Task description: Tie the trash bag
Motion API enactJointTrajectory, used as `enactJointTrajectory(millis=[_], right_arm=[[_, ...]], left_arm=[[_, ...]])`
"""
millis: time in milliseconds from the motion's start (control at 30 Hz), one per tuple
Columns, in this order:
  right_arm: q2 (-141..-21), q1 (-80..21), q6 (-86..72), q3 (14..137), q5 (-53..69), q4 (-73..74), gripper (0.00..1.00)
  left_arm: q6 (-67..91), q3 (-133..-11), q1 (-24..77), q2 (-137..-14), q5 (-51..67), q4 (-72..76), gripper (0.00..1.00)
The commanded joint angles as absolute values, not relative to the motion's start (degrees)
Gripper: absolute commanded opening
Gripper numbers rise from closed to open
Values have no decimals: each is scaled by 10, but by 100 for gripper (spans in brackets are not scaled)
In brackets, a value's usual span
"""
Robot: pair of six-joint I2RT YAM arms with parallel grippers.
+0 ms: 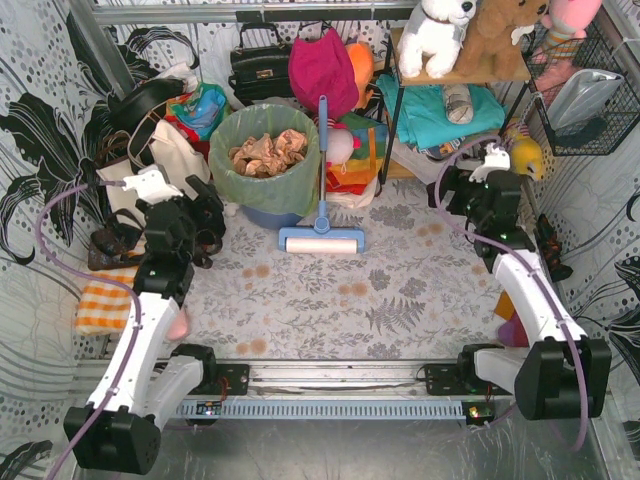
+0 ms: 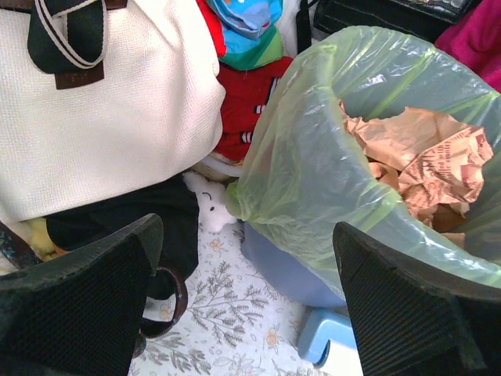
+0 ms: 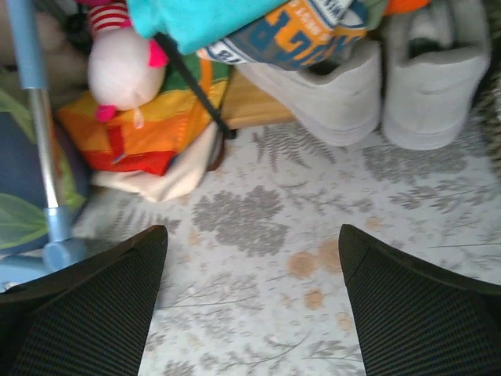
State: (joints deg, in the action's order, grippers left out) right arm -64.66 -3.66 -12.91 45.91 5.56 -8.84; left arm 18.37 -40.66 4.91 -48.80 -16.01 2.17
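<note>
At upper centre of the overhead view: one trash bag [image 1: 265, 185], lime-green, translucent, mouth open.
Draped over one blue bin [image 2: 290, 274], crumpled brown paper [image 1: 268, 152] inside. Two tools, both spread wide, holding nothing: left tool [image 2: 246, 258] facing the bag's side, right tool [image 3: 252, 251] above the floral surface [image 3: 258, 204]. In the right wrist view, not the left: two pale shoes [image 3: 438, 86], upper right.

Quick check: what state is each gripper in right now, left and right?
Left gripper: open, holding nothing, facing the trash bag.
Right gripper: open, holding nothing.
</note>
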Motion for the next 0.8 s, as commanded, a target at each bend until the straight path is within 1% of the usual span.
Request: enactJointTrajectory(millis=[0,100,200,400,500,600,767], right_arm=[[-675,-45,-226,511,153,30,88],[-685,-78,-229,516,161,16,87],[-700,-123,-218,512,165,-30,84],[-770,-205,-219,532,212,-104,80],[-810,-246,-224,531,209,-157,78],[-855,-282,-230,539,193,-214,74],[-949,-317,-242,607,167,-238,69]], left_arm=[[181,-476,46,-482,-133,-137,98],[177,-495,46,-480,-128,-169,98],[176,-493,46,-474,-124,-174,98],[182,-519,46,-482,-103,-199,98],[192,-549,46,-500,-86,-219,98],[199,-567,46,-516,-71,-239,98],[207,-565,46,-514,-64,-253,98]])
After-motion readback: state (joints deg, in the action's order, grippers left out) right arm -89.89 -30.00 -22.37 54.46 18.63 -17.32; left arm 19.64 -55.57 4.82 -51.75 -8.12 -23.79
